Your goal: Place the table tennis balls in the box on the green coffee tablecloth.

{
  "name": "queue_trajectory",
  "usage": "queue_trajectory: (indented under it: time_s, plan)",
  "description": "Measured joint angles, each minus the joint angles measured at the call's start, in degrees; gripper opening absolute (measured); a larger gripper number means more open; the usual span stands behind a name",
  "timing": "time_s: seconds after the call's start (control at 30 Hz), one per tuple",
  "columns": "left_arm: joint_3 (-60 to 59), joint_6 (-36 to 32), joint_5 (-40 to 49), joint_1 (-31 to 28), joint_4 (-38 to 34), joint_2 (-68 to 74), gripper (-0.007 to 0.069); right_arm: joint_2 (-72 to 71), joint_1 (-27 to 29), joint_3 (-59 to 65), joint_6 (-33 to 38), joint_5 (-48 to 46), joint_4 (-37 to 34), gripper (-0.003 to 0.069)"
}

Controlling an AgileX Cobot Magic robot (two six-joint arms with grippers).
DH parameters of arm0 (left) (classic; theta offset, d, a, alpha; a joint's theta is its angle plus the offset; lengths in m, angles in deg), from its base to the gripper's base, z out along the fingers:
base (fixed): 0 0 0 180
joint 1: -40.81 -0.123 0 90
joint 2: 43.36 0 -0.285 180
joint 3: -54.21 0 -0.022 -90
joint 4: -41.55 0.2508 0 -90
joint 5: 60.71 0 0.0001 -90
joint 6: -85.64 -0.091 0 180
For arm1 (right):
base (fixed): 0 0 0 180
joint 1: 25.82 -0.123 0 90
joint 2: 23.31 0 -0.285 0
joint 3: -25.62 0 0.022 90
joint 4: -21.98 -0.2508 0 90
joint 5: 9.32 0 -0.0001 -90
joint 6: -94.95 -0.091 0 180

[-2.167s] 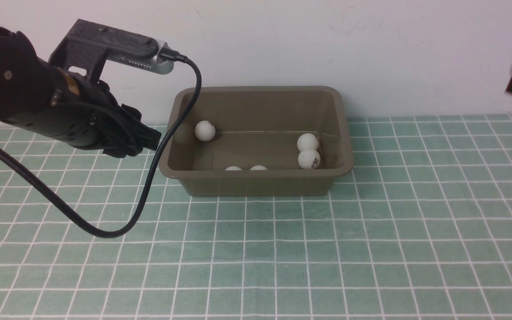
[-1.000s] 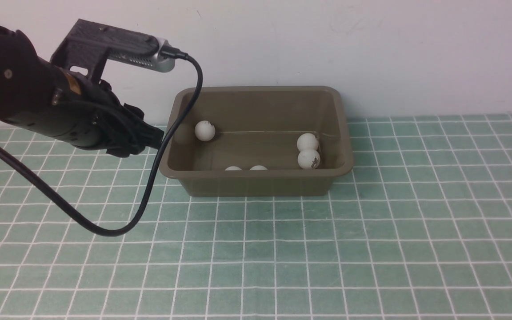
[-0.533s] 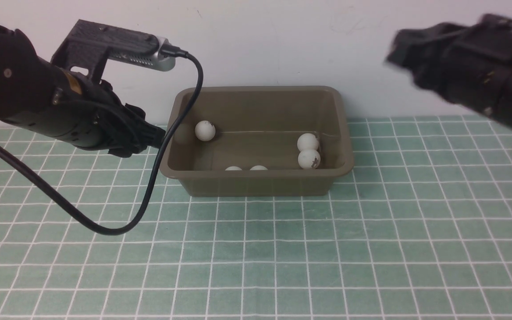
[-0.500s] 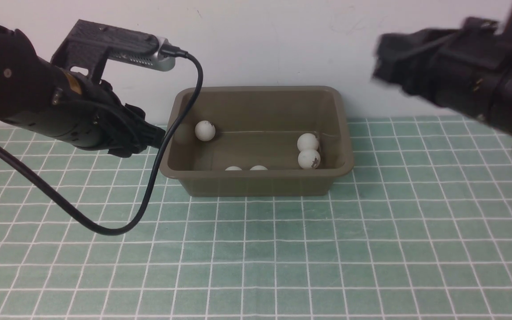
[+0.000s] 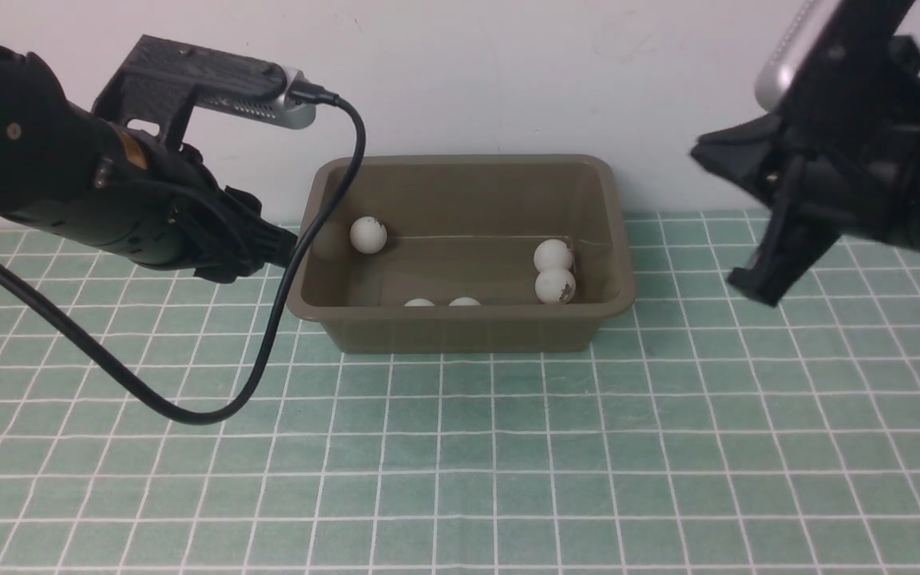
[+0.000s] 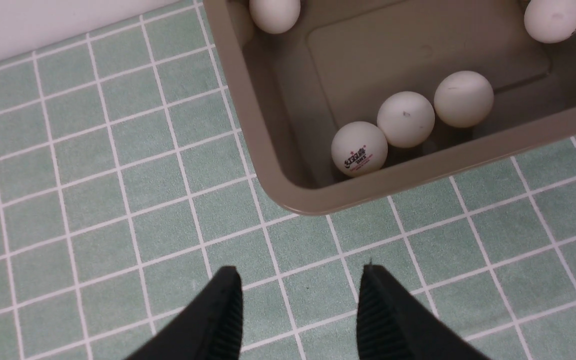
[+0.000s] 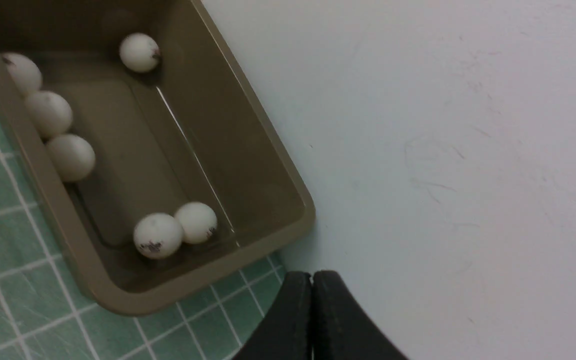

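The olive-brown box (image 5: 460, 327) stands on the green coffee tablecloth (image 5: 460, 463) against the white wall. Several white table tennis balls (image 5: 368, 235) lie inside it, a pair at its right end (image 5: 554, 271) and a row along its near wall (image 6: 405, 119). My left gripper (image 6: 300, 272) hovers over the cloth just left of the box (image 6: 268, 165), open, with nothing between its fingers. To the right of the box, raised above the cloth, my right gripper (image 5: 757, 283) is shut and empty. In its wrist view the right gripper (image 7: 312, 274) points at the wall beside the box (image 7: 268, 230).
A black cable (image 5: 268, 319) loops from the left wrist camera through the air above the cloth in front of the box's left corner. The white wall (image 5: 668, 96) rises directly behind the box.
The right arm has swung into view from the right edge and turned its shut gripper leftward at the right of the box. The left arm and the balls have stayed put.
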Motion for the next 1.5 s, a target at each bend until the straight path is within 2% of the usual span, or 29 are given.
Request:
queue_trajectory:
  time_s: [0.13, 0.3, 0.47, 0.5, 0.6, 0.8, 1.07, 1.27, 1.5]
  plan:
    - [0.0, 0.0, -0.5, 0.0, 0.0, 0.0, 0.0288, 0.0, 1.2, 0.0, -2.1, 0.5, 0.3, -0.0014]
    - [0.0, 0.0, -0.5, 0.0, 0.0, 0.0, 0.0288, 0.0, 1.3, 0.1, -9.7, 2.2, -5.0, -0.0014]
    - [0.0, 0.0, -0.5, 0.0, 0.0, 0.0, 0.0288, 0.0, 1.4, 0.1, -18.8, 4.3, -14.1, -0.0014]
    - [0.0, 0.0, -0.5, 0.0, 0.0, 0.0, 0.0288, 0.0, 1.4, 0.1, -22.7, 5.0, -18.1, -0.0014]
    - [0.0, 0.0, -0.5, 0.0, 0.0, 0.0, 0.0288, 0.0, 1.5, 0.1, -25.4, 5.0, -21.3, -0.0014]
    - [0.0, 0.0, -0.5, 0.0, 0.3, 0.0, 0.0288, 0.0, 2.3, 2.2, -26.0, 4.9, -22.2, -0.0014]
    - [0.0, 0.0, -0.5, 0.0, 0.3, 0.0, 0.0288, -0.1, 9.5, 5.6, -26.0, 7.7, -23.0, -0.0015]
    - [0.0, 0.0, -0.5, 0.0, 0.3, 0.0, 0.0288, -1.6, 9.6, 5.8, -22.4, 1.8, -21.3, -0.0015]
    - [0.0, 0.0, -1.1, 0.0, 0.0, 0.0, 0.0288, -1.7, 9.6, 6.0, -21.8, -0.6, -21.3, -0.0015]
